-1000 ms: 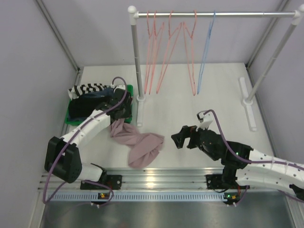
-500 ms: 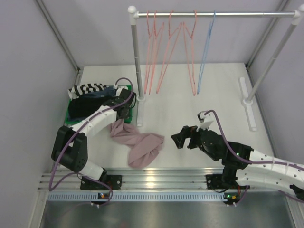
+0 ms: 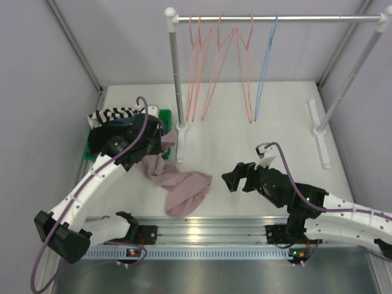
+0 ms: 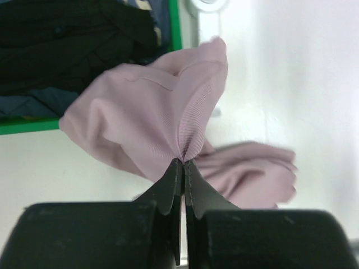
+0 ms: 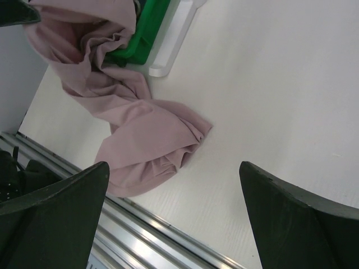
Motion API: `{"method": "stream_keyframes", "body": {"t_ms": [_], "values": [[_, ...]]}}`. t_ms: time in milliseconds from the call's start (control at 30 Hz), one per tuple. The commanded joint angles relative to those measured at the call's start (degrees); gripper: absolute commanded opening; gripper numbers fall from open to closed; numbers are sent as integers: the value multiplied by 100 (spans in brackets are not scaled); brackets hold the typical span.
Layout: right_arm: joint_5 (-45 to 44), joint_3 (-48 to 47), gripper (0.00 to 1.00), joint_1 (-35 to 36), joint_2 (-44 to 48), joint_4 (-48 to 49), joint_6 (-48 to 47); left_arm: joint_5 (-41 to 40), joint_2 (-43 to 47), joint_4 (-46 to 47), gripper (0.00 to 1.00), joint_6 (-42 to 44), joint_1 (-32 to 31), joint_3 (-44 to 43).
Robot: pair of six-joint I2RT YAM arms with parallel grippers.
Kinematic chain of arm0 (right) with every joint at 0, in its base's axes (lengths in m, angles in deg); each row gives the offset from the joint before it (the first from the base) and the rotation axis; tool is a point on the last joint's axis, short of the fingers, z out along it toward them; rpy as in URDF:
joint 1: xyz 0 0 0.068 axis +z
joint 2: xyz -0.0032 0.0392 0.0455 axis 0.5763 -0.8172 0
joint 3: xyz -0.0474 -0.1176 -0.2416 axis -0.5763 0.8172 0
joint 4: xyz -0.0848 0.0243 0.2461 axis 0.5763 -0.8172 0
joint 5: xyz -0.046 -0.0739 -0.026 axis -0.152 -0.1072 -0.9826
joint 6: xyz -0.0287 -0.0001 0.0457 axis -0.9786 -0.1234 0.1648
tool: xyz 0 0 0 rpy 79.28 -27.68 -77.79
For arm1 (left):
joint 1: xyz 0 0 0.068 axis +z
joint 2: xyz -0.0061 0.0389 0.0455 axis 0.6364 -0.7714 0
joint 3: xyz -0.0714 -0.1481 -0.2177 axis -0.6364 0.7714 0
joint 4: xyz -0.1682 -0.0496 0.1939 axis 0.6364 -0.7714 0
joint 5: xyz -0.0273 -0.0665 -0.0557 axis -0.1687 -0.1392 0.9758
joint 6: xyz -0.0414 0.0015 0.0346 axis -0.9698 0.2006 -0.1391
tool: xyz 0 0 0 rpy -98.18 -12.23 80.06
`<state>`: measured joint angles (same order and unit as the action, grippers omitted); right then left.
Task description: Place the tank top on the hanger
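Observation:
The dusty-pink tank top (image 3: pixel 184 187) lies crumpled on the white table, just right of the green bin. My left gripper (image 3: pixel 152 153) is shut on the top's upper left end. In the left wrist view its jaws (image 4: pixel 183 162) pinch a fold of the pink fabric (image 4: pixel 140 123), which bunches up from the tips. My right gripper (image 3: pixel 228 179) hovers open to the right of the tank top, holding nothing. In the right wrist view its fingers (image 5: pixel 173 165) stand wide apart with the tank top (image 5: pixel 146 134) beyond them. The light-blue hanger (image 3: pixel 264 67) hangs on the rail at the back.
Several pink wire hangers (image 3: pixel 214 67) hang left of the blue one on the white rack (image 3: pixel 176 73). The green bin (image 3: pixel 164 114) holds striped and dark clothes (image 3: pixel 113 113). The rack's right foot (image 3: pixel 320 131) stands on the table. An aluminium rail (image 3: pixel 202 231) runs along the near edge.
My left gripper has closed on the tank top's upper end and gathered it up a little; the left arm's elbow has swung down and left. The right arm has stayed still.

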<state>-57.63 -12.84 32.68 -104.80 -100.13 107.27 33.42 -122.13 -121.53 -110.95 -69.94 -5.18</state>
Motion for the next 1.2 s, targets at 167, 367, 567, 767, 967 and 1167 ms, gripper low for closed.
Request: {"method": "stream_keyframes", "body": {"t_ms": [167, 367, 567, 767, 967, 1167], "values": [[-46, -226, 100, 41, 80, 567, -335, 2023, 735, -1057, 0, 511, -289, -828], [507, -77, 99, 33, -122, 1602, -721, 3194, 814, -1093, 0, 661, -465, -1347], [1096, -209, 93, 41, -719, 2448, -1187, 3582, 805, -1084, 0, 713, -597, -1751], [1352, -490, 93, 41, -1378, 2932, -1320, 3846, 761, -1102, 0, 731, -606, -1980], [1361, -692, 93, 41, -2089, 3503, -1417, 3907, 788, -1198, 0, 766, -606, -2086], [1168, -965, 91, 41, -2784, 3907, -1469, 4004, 858, -1277, 0, 802, -597, -2156]]}}
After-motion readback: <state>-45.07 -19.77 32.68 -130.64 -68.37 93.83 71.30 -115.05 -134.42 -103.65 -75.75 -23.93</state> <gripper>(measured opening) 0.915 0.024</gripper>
